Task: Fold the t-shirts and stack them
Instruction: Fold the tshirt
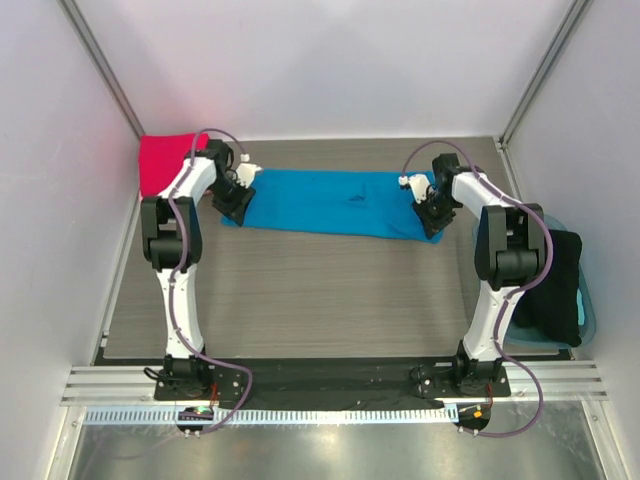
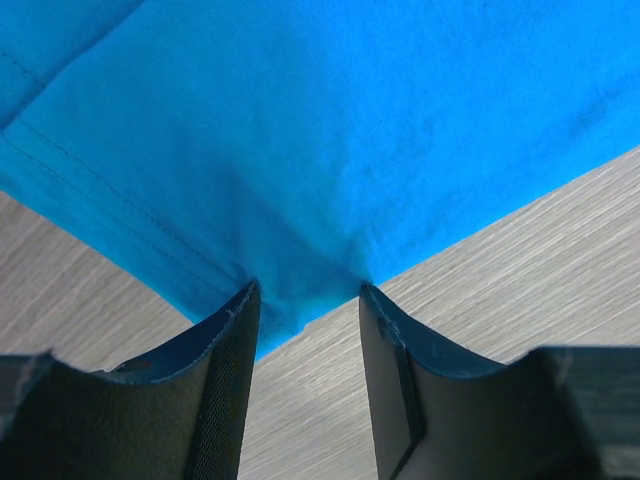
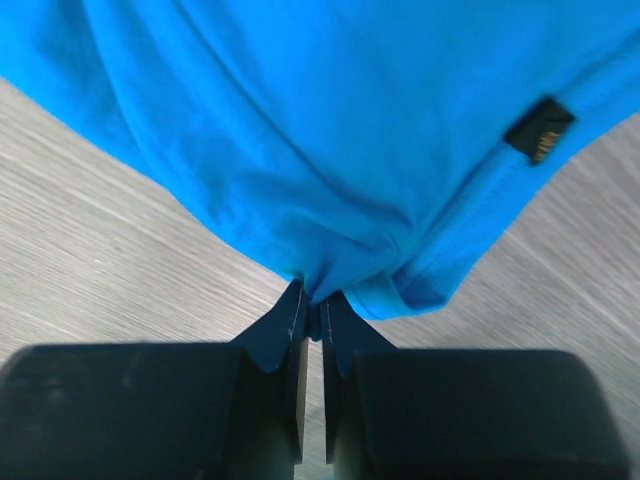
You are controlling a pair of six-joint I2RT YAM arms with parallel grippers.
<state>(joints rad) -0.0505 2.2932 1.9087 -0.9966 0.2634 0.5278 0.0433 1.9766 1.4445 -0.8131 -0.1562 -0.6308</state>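
The bright blue t-shirt lies folded in a long strip across the back of the table. My left gripper is at its left end. In the left wrist view it is open, with the shirt's near corner between the fingertips. My right gripper is at the shirt's right end. In the right wrist view it is shut on the shirt's near edge. The crimson red t-shirt lies folded in the back left corner. No pale pink shirt is in view.
A translucent blue tub stands off the table's right edge with dark cloth in it. White walls close in the back and both sides. A small black label is on the blue shirt's hem.
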